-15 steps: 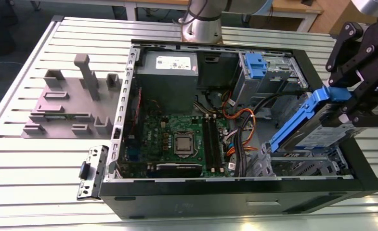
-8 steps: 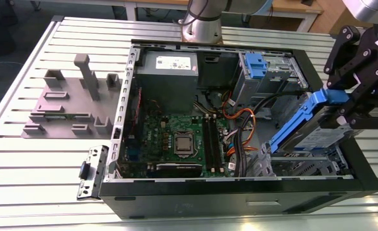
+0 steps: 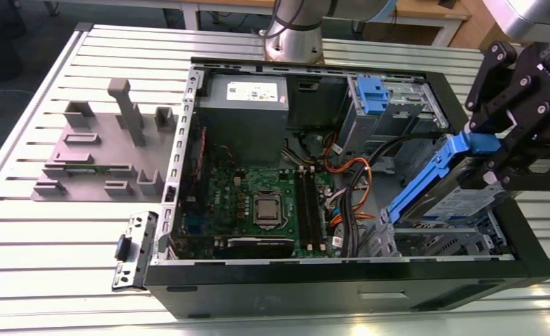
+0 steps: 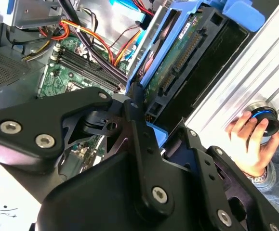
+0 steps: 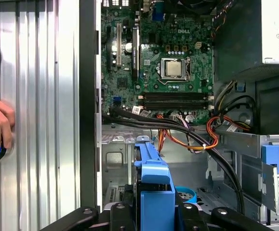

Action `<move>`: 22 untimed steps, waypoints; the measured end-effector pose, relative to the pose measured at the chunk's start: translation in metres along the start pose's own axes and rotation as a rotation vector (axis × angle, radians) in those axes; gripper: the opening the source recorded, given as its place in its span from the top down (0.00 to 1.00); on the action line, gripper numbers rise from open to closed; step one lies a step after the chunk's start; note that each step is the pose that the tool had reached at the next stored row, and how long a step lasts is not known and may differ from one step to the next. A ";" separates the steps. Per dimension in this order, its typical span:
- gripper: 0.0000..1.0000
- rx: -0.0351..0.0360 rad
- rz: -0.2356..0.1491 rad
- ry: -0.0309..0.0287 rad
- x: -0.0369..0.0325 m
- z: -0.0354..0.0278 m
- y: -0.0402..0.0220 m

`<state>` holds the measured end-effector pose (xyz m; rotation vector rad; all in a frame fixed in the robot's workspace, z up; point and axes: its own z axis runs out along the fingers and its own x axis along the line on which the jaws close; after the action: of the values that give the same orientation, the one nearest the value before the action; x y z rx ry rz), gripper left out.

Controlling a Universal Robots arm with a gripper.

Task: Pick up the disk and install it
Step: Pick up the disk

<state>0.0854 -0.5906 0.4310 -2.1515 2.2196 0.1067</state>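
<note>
The black gripper (image 3: 499, 157) is clamped on the flat silver hard drive in its blue plastic bracket (image 3: 443, 185), holding the disk tilted above the grey metal drive bay (image 3: 443, 241) in the corner of the open black computer case (image 3: 349, 283). Pick-up looks done and installation is underway; seating it calls for levelling the disk and lining it with the bay. A person's hand (image 4: 247, 139) rests outside the case on a round black knob (image 4: 264, 120).

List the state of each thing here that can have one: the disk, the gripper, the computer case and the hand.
Disk: held tilted, lower end inside the case at the drive cage, not seated flat.
Gripper: shut on the disk's blue bracket.
Computer case: lying on its side, panel off, motherboard exposed.
Hand: resting on a round knob on the table beside the case.
</note>
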 end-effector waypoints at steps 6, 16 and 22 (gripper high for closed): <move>0.64 0.0001 0.000 0.0008 0.0004 0.0043 -0.0001; 0.64 0.0001 0.000 0.0009 0.0009 0.0105 -0.0002; 0.64 0.0001 0.000 0.0011 0.0011 0.0132 -0.0002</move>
<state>0.0854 -0.5906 0.4177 -2.1519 2.2202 0.1055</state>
